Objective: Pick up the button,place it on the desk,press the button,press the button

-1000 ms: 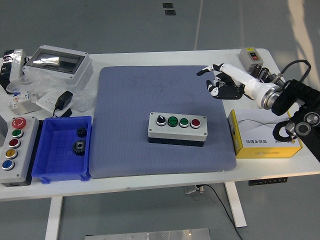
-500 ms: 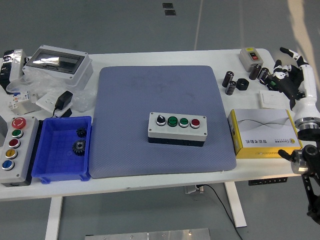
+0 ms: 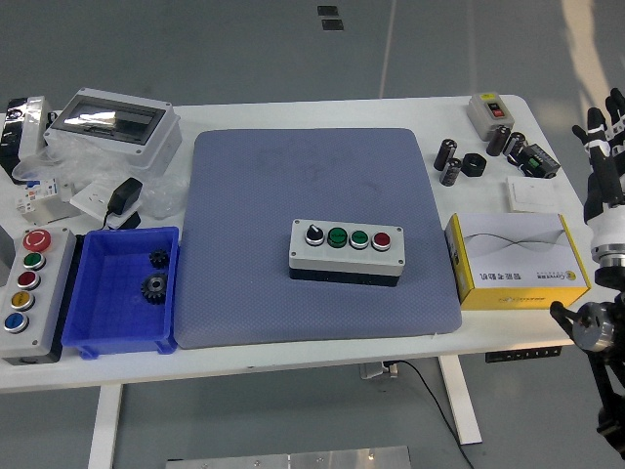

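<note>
Blue bin [image 3: 107, 332] holds two gears [image 3: 154, 277] at table's left.

Grey four-control button box [image 3: 347, 251] flat on blue mat [image 3: 264, 186], centre-right.

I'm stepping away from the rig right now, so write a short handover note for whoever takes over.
Right hand: off the table's right edge, fingers spread upward, holding nothing.
Left hand: out of view.
Button box: flat on the blue mat, mid-table, with a black knob, two green buttons and one red.
Done: box is set down.
Left: whether any button was pressed can't be told; nothing touches it.
</note>
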Motion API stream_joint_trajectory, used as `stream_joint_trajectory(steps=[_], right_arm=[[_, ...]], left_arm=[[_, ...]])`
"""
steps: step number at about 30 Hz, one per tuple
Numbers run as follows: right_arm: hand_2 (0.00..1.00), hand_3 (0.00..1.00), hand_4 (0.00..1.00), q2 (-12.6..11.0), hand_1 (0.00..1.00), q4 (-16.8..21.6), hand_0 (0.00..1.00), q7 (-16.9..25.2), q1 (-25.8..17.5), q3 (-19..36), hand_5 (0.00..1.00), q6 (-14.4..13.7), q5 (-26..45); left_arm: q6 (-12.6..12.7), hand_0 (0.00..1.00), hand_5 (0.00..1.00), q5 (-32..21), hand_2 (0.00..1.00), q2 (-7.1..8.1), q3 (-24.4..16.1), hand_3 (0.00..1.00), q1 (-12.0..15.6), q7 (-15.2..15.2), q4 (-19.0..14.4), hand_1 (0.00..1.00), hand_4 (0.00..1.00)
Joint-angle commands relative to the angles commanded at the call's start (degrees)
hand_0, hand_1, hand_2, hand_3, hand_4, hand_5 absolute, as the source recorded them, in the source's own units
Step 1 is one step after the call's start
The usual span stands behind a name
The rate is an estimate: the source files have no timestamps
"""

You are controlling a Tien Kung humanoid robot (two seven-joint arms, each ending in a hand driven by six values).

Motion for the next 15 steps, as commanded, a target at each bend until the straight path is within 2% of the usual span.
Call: stream_joint_trajectory(steps=[2,3,15], right_arm=[[0.889,0.906,0.855,0.01,0.902,-0.25,0.902,-0.04,-0.15,-0.05,0.740,0.25,0.75],[0.853,0.865,0.869,0.02,0.869,-0.35,0.890,-0.06,-0.19,-0.08,0.775,0.33,1.01],[0.831,0.835,0.857,-0.10,0.849,-0.58,0.877,0.09,-0.36,-0.59,0.813,0.59,2.03]], left_arm=[[-0.03,0.626,0.222,0.05,0.523,0.19,-0.01,0.587,-0.03,0.00,0.00,0.514,0.608],[-0.05,0.626,0.222,0.07,0.523,0.32,-0.02,0.588,-0.06,0.00,0.00,0.514,0.608],[-0.11,0.627,0.217,0.48,0.524,1.09,-0.31,0.590,-0.10,0.15,0.00,0.514,0.610]])
